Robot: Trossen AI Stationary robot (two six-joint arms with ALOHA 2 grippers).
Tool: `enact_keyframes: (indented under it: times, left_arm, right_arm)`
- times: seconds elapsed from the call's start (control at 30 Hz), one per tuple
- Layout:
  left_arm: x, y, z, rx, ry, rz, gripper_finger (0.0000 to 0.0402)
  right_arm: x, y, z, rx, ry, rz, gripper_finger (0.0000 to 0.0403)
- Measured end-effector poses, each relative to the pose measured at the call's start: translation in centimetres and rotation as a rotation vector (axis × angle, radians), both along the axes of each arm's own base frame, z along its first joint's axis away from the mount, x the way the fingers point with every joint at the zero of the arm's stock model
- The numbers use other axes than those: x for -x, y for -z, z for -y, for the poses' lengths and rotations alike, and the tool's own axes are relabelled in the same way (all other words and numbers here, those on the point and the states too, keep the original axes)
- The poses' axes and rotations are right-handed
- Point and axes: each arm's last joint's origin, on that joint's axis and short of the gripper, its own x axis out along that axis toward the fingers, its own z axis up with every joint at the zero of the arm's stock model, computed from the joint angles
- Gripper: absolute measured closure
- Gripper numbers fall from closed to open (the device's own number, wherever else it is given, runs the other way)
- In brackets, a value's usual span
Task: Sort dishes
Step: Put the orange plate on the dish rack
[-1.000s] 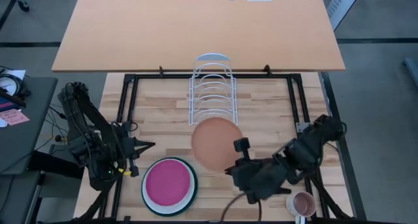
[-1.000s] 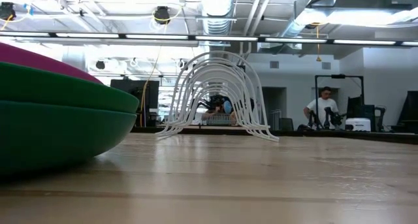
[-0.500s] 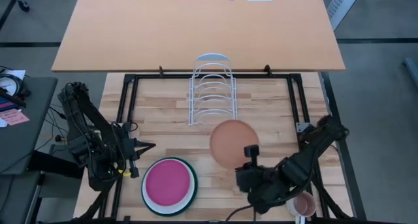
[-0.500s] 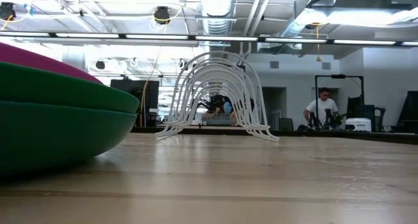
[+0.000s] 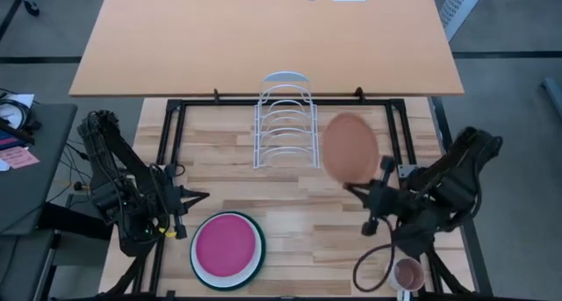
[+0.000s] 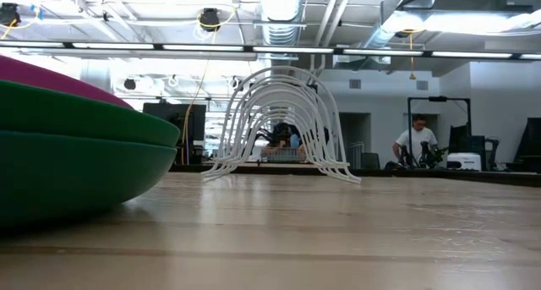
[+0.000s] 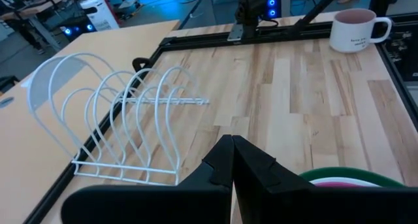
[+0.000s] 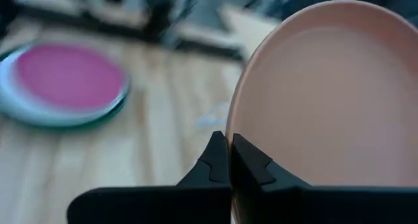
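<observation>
My right gripper [image 5: 358, 188] is shut on the terracotta-brown plate [image 5: 349, 148], which hangs in the air to the right of the white wire rack [image 5: 285, 121]. The right wrist view shows that plate [image 8: 326, 93] close up, its broad face showing. The magenta plate [image 5: 227, 247] lies on the white plate [image 5: 258, 258], which lies in the dark green plate [image 5: 192, 258], near the table's near edge. In the low view the green plate [image 6: 76, 163] fills the left side. My left gripper [image 5: 204, 195] waits shut at the table's left, touching nothing. My right gripper pinches the terracotta plate's rim [image 8: 236, 129] between its two fingers [image 8: 215, 160], at the plate's near side [image 5: 354, 180]. The fingers come from the table's near right. The plate is lifted clear of the table and tilted partway.
The wire rack [image 7: 111, 113] stands at the table's far middle, its hoops in a row [image 6: 283, 121]. A small pink mug [image 5: 408, 273] sits at the near right corner. A black frame [image 5: 176, 125] borders the wooden table. People stand in the room beyond.
My right gripper has carried the terracotta plate from the table's middle toward the right and far side, raising it. The gripper has turned, and the plate has tipped from lying nearly flat to being tilted partway. The stack has stayed put.
</observation>
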Motion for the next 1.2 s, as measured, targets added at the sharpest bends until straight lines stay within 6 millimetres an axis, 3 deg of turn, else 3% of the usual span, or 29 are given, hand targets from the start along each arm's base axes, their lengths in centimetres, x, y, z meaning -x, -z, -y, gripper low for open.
enact_keyframes:
  times: [0.1,0.23,0.3,0.47,0.6,0.73,0.87,1.0,1.2]
  left_arm:
    - [0.0,0.0,0.0,0.000,0.000,0.000,0.0401]
    - [0.0,0.0,0.0,-0.001,0.000,-0.001,0.0401]
    - [-0.1,0.1,0.2,-0.006,-0.001,-0.003,0.0401]
    - [-0.1,0.2,0.2,-0.015,-0.002,-0.002,0.0401]
    - [-0.2,0.2,0.0,-0.034,-0.015,0.001,0.0401]
    - [-0.4,1.1,-0.1,-0.061,-0.030,-0.012,0.0401]
    - [-0.7,2.6,-0.4,-0.102,-0.053,-0.037,0.0401]
    - [-1.1,3.6,-0.8,-0.136,-0.082,-0.060,0.0401]
    - [-2.0,3.1,-0.1,-0.146,-0.045,-0.034,0.0401]
  right_arm:
    - [-0.9,1.6,0.3,-0.004,0.099,0.131,0.0403]
    - [-3.3,5.1,0.6,-0.015,0.165,0.177,0.0403]
    - [-4.5,5.8,1.3,-0.014,0.196,0.205,0.0403]
    - [-6.7,3.6,2.6,-0.086,0.234,0.374,0.0403]
    - [-7.9,1.0,2.2,-0.102,0.055,0.517,0.0401]
    - [-8.5,-0.4,0.4,-0.084,-0.217,0.682,0.0400]
    - [-8.4,-0.5,-2.1,-0.033,-0.407,0.810,0.0400]
    - [-7.6,-0.6,-4.1,0.014,-0.522,0.940,0.0400]
    - [-6.4,-0.5,-6.3,0.087,-0.586,1.048,0.0399]
